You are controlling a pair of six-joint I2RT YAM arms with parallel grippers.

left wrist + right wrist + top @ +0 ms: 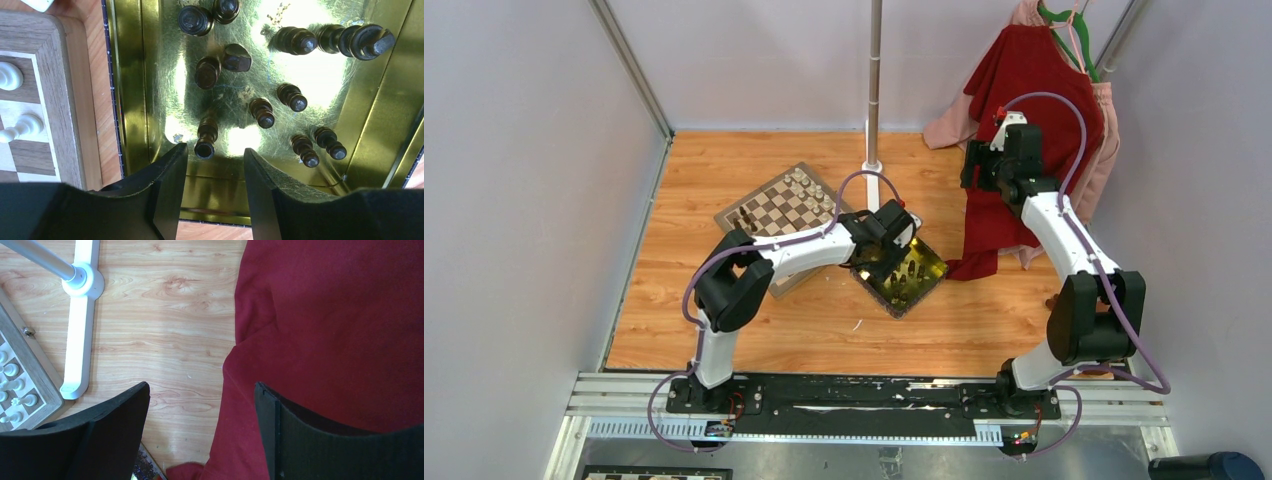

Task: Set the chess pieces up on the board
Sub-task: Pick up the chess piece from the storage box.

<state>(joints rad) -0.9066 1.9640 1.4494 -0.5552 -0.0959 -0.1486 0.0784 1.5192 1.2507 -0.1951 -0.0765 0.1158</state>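
Chess pieces, small turned dark-brown figures [262, 112], lie scattered in a shiny yellow square metal tray [131, 75], approx. a dozen. Cream-white turned pieces [11, 77] stand on the flat checkered wooden board [55, 100] w/ light rim, just beside the tray. I read the left gripper [214, 152] low over the tray, jaws partly apart, nothing clamped; one dark piece [205, 140] sits just at the fingertips, nearer the left one. Right gripper [201, 386] is spread wide, empty, above the wood tabletop [165, 315] and a red cloth garment [340, 330], apart from the board.
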